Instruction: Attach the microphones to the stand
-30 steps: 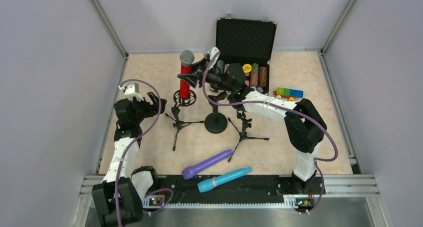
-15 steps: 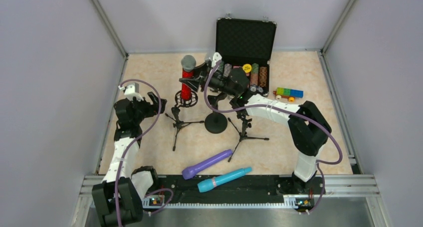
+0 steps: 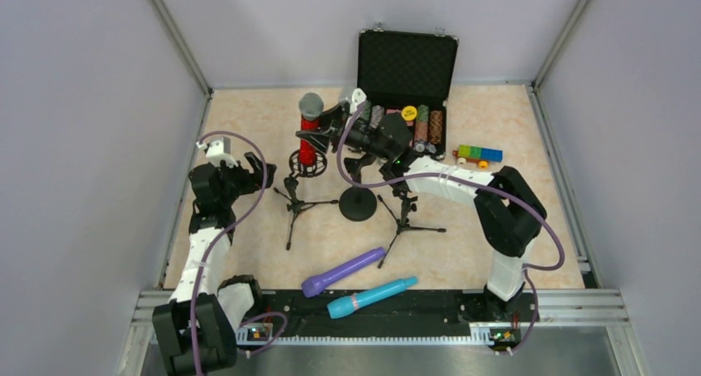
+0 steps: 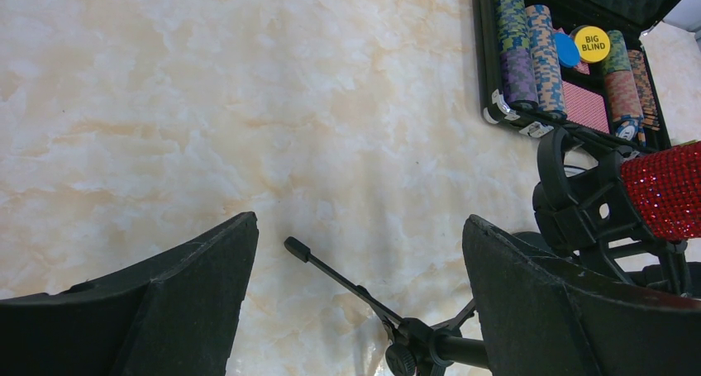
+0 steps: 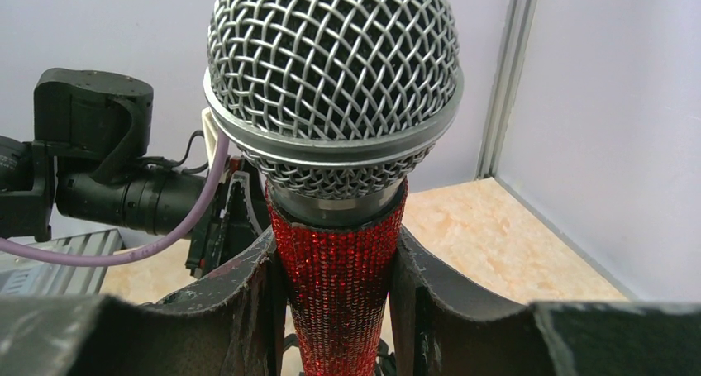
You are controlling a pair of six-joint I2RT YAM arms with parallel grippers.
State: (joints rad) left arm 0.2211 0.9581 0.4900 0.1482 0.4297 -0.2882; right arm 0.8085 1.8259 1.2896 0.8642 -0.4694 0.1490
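Note:
The glittery red microphone with a silver mesh head stands upright, its lower end in the ring clip of the left tripod stand. My right gripper is shut on its red body, a finger pressing each side. The purple microphone and the turquoise microphone with a pink band lie on the table near the front edge. My left gripper is open and empty, left of the stand; its view shows a tripod leg and the red microphone.
A round-base stand and a second tripod stand stand right of the first. An open black case of poker chips sits at the back. A row of coloured blocks lies to its right.
My right gripper has shifted a little with the red microphone, setting it slightly lower and more upright over the ring clip. The left arm has not moved.

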